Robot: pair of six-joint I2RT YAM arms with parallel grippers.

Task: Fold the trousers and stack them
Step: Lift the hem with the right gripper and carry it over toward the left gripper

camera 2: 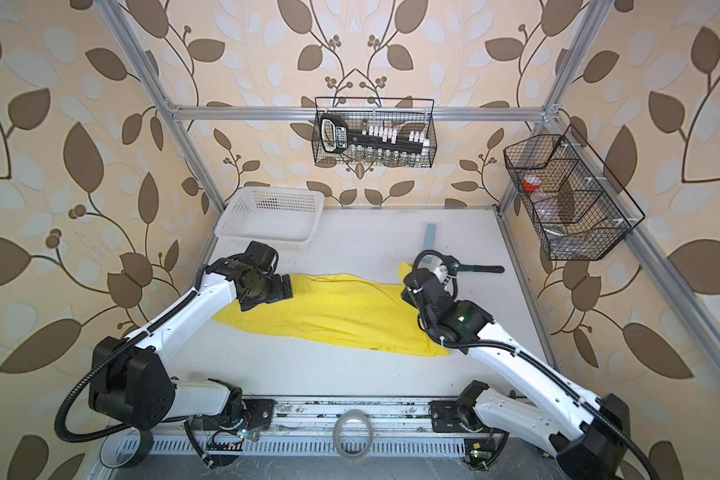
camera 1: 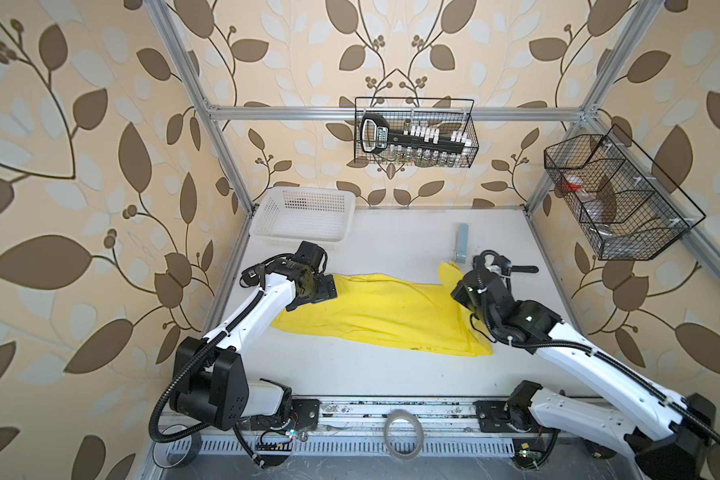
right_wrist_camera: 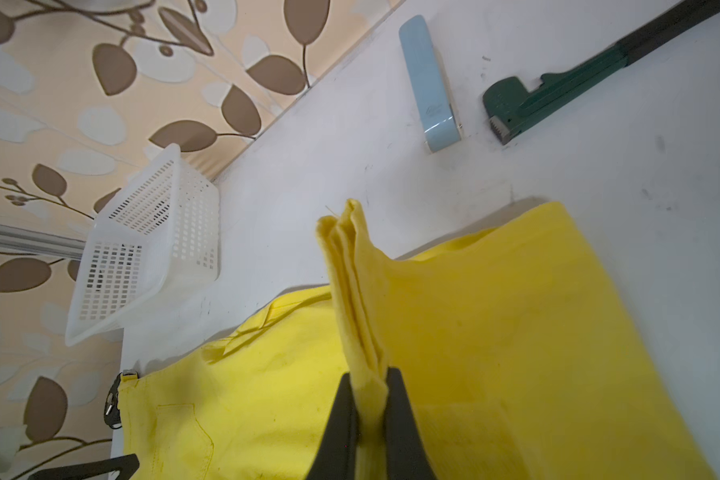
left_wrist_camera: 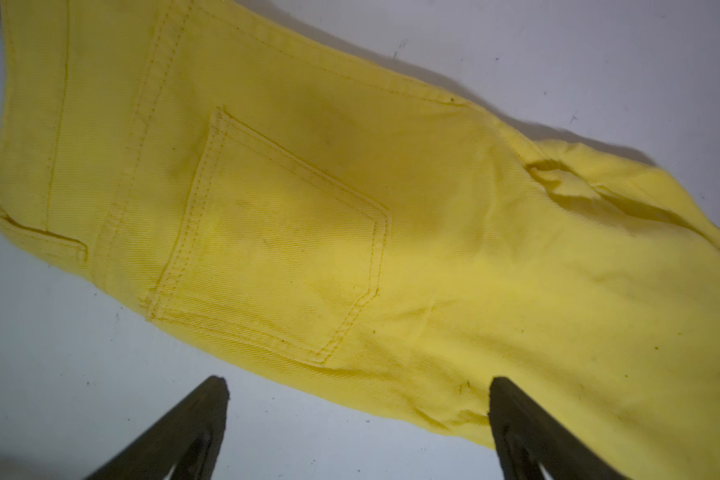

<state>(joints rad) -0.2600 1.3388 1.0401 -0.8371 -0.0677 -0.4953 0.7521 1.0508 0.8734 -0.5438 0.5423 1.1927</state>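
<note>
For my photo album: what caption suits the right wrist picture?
Right fingers pinch a bunched edge of the yellow trousers above the white table.

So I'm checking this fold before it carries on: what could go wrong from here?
The right gripper pinches only a thin bunch of hem layers of the trousers; a layer may slip out. The left gripper hangs open over the waist end, holding nothing, so the cloth may drag when pulled. The green wrench and blue device lie near the lifted hem and could get knocked.

White basket (camera 1: 304,216), pale blue case (right_wrist_camera: 431,87), green wrench (right_wrist_camera: 558,89)
</note>
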